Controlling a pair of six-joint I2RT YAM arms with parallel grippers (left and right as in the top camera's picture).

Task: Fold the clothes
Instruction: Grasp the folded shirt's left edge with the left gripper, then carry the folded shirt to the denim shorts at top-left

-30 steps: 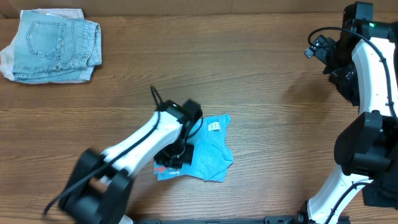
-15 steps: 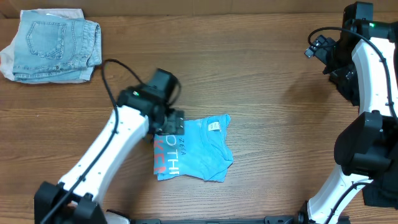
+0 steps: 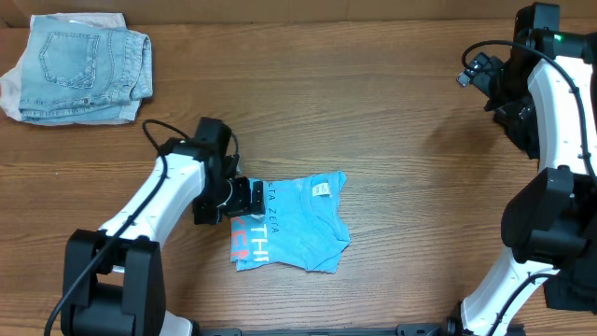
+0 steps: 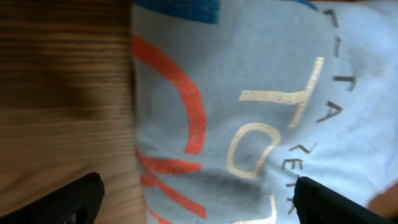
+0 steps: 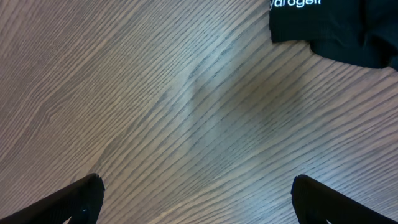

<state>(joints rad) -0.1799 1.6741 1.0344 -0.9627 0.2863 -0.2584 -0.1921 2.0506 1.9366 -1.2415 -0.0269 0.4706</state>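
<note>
Overhead looks straight down on the whole worktop [image 3: 373, 112]; both wrist views face down close, the left sharing the sky-blue T-shirt [image 3: 297, 229].

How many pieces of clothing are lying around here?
3: a blue T-shirt in the middle, denim shorts at the far left corner, a black T-shirt partly hidden under the right arm. A pale cloth under the shorts may be another.

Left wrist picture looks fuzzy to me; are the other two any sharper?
Left wrist: the shirt fills most of the frame, lettering soft, shadow on the table beside it. Overhead: sharp, evenly lit. Right wrist: wood grain crisp, faint shadow mid-frame.
</note>
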